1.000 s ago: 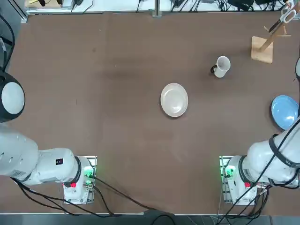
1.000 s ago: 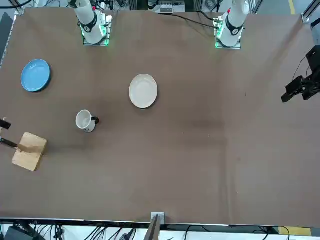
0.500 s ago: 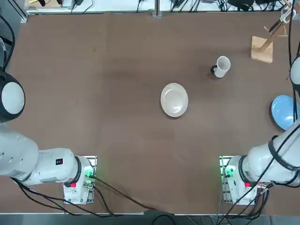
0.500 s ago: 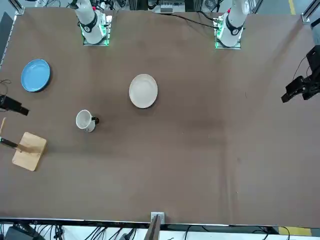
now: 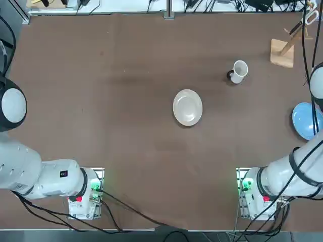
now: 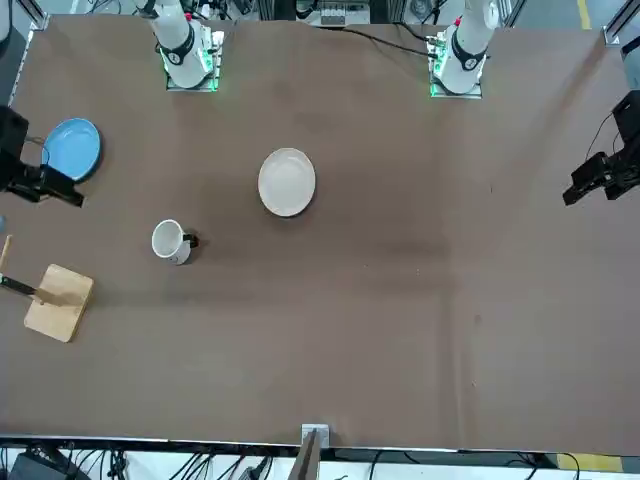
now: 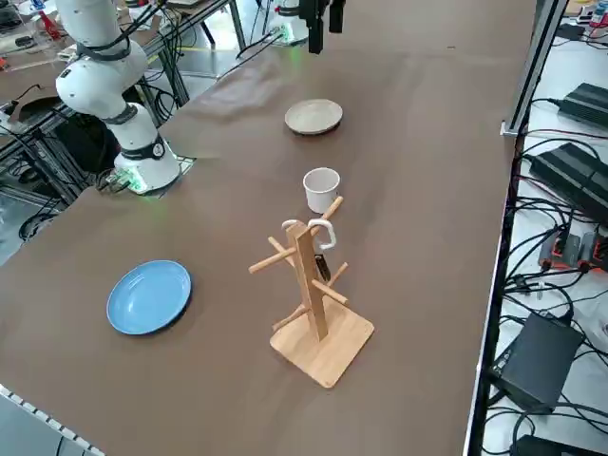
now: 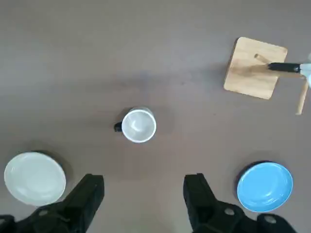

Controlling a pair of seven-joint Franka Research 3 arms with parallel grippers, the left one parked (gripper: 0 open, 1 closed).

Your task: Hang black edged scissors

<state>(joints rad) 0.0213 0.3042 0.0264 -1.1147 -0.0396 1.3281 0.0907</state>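
Jaws released and empty, the right gripper hangs high over the matte brown worktop, well apart from the small black edged scissors, whose whitish loop handles already hook a peg of the pale wooden branching rack. The loop sits shallow on a smooth peg, so a knock could slip it off. Nearby: white ceramic mug, glossy blue plate.

Two plates, one mug, one wooden rack, one pair of scissors
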